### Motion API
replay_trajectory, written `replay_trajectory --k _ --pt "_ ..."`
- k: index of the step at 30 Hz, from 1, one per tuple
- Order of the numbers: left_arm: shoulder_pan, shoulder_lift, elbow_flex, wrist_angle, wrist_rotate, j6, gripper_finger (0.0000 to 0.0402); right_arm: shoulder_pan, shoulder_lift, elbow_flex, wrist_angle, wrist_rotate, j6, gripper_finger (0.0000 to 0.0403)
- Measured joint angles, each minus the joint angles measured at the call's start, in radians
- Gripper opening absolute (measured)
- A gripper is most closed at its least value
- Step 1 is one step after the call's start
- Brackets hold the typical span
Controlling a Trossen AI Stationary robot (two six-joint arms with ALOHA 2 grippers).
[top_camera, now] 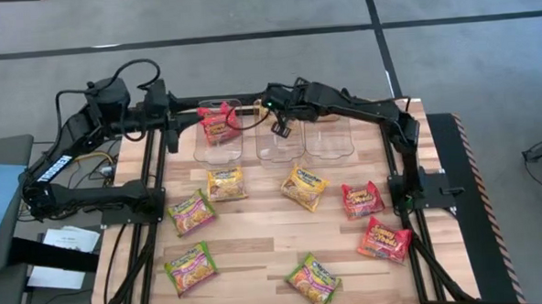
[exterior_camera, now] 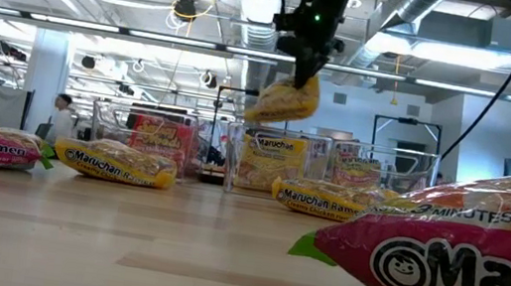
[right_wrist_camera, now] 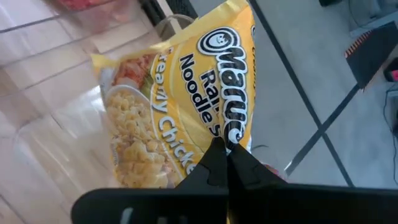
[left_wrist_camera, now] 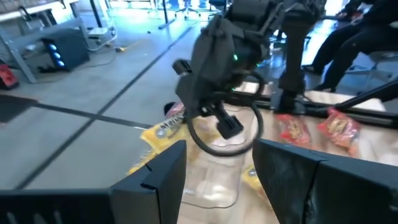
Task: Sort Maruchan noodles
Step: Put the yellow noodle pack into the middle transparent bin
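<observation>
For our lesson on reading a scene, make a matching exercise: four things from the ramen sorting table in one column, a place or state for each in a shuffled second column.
1. right pincer
2. left pincer
3. red packet
4. green-and-pink packet

A. inside the left clear bin
B. open, holding nothing
C. shut on a yellow packet, above the middle bin
D. flat on the table's near left part

Pairs: 1-C, 2-B, 3-A, 4-D
</observation>
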Motion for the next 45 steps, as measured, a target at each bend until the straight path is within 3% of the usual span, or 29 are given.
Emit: replay_trajectory --k 8,18,25,45 --pt "0.0 0.0 0.0 -0.006 -0.012 0.032 0.0172 0.02 0.0 -0.159 0.098 -0.003 0.017 0.0003" --pt "0.0 0.0 0.0 -0.039 -0.014 0.039 0.0172 0.012 0.006 -0.274 0.348 0.049 -0.297 0.0003" --pt "0.0 0.0 0.0 -0.039 -0.014 0.038 0.0172 -0.038 0.008 -0.341 0.487 0.044 -0.374 0.0004" --pt "0.0 0.0 0.0 -0.037 -0.078 0.073 0.0172 -0.148 0.007 -0.34 0.515 -0.158 -0.406 0.0004"
